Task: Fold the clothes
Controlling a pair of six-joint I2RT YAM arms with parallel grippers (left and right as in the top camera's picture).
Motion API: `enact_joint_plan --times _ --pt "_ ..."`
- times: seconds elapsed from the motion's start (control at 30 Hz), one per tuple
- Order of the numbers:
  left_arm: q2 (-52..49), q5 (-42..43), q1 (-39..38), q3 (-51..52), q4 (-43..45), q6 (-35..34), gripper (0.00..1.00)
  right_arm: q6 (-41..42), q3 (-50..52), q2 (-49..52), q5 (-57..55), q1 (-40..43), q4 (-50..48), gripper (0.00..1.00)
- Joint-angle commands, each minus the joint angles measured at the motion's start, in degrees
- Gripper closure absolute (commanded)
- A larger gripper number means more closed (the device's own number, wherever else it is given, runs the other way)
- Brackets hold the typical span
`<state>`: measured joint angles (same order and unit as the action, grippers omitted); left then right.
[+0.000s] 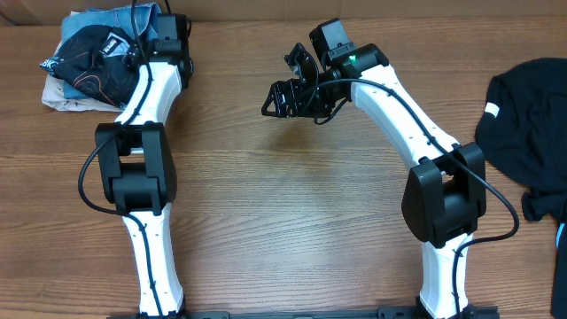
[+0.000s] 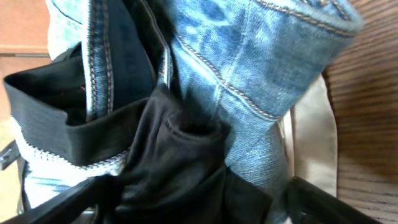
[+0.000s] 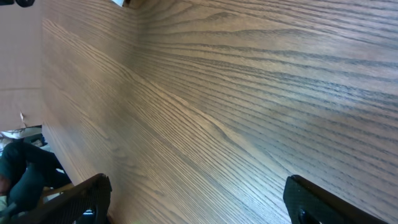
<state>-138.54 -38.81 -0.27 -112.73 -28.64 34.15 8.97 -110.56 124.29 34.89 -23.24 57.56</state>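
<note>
Jeans [image 2: 261, 74] lie on beige cloth [image 2: 314, 143]; a black garment [image 1: 532, 115] sits well apart.

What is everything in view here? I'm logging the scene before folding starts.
black jersey: one, black with orange lines, crumpled on the far-left pile
jeans: one, blue denim, same pile
pale cloth: one, beige, under that pile
dark garment: one, black with a white patch, right table edge
table: one, brown wood
left arm: one, white and black, reaching to the pile
right arm: one, white and black, mid-table
left gripper: one, black, open at the pile
right gripper: one, black, open above bare wood
</note>
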Motion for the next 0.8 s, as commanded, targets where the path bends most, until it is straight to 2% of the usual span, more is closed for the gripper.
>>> enact_joint_plan --times 0.0,0.4,0.53,0.63,0.7,0.77 --pt "-1.60 -0.81 0.26 0.13 0.26 -0.11 0.15 -0.46 -0.92 -0.94 -0.35 0.24 -0.61 0.07" --pt "-1.60 -5.79 -1.36 0.11 1.92 -0.48 0.17 -0.46 -0.94 -0.94 -0.35 0.24 -0.59 0.07" --pt "-1.57 -7.37 -1.86 0.11 1.90 -0.22 0.26 -0.46 -0.94 -0.94 -0.35 0.24 -0.42 0.07" --pt "-1.57 -8.22 -2.14 0.11 1.88 0.35 0.27 -0.46 -0.94 -0.94 -0.37 0.24 -0.17 0.07" --pt "-1.57 -8.61 -2.40 0.11 1.86 0.39 0.34 -0.46 -0.94 -0.94 -0.37 0.24 -0.20 0.07" --pt "-1.57 -8.87 -2.54 0.11 1.84 0.39 0.34 -0.46 -0.92 -0.94 -0.37 0.24 -0.17 0.07"
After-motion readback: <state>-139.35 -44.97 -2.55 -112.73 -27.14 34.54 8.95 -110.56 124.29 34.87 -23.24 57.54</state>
